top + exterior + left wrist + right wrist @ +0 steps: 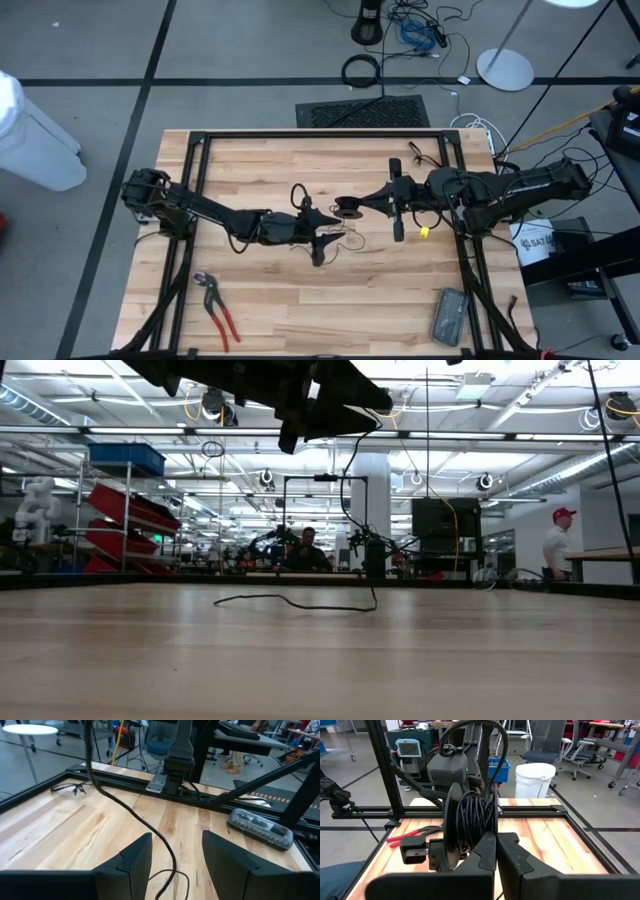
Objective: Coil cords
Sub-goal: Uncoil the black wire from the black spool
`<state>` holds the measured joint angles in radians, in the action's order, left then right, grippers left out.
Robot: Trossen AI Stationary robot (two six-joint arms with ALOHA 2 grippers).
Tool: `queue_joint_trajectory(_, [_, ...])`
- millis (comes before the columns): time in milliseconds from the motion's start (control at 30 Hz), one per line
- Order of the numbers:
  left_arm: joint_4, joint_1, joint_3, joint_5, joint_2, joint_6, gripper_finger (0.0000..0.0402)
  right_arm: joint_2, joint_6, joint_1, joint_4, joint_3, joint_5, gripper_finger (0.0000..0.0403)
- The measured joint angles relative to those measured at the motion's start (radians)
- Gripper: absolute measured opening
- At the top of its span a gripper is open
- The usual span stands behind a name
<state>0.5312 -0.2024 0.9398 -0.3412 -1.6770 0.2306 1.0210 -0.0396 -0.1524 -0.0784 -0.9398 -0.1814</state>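
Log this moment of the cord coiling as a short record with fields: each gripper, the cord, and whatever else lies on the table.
left gripper: at table centre, jaws open, thin cord running between them, not gripped
right gripper: facing the left one, jaws shut on the spool
spool: round, dark, cord wound on it in many turns
cord: black, thin; loose length hangs down and trails on the table
pliers: red handles, near front left corner
grey case: near front right corner
table: light wood, black frame
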Motion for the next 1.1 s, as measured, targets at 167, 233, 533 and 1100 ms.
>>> queue_joint_trajectory(167, [0.012, 0.0, 0.0, 0.0, -0.035, 0.0, 0.018, 0.0, 0.006, 0.0, 0.006, 0.0, 0.0, 0.0])
queue_joint_trajectory(233, [0.015, 0.001, 0.0, 0.0, -0.049, -0.001, 0.018, 0.0, 0.011, 0.0, 0.01, 0.0, 0.0, 0.0])
queue_joint_trajectory(533, [0.039, 0.006, 0.0, -0.005, -0.056, -0.059, 0.0179, 0.0, 0.026, 0.0, 0.023, 0.0, 0.0, 0.0])
queue_joint_trajectory(1100, [0.036, 0.006, 0.0, -0.019, -0.055, -0.085, 0.0013, 0.0, 0.026, 0.0, 0.021, 0.0, 0.0, 0.0])
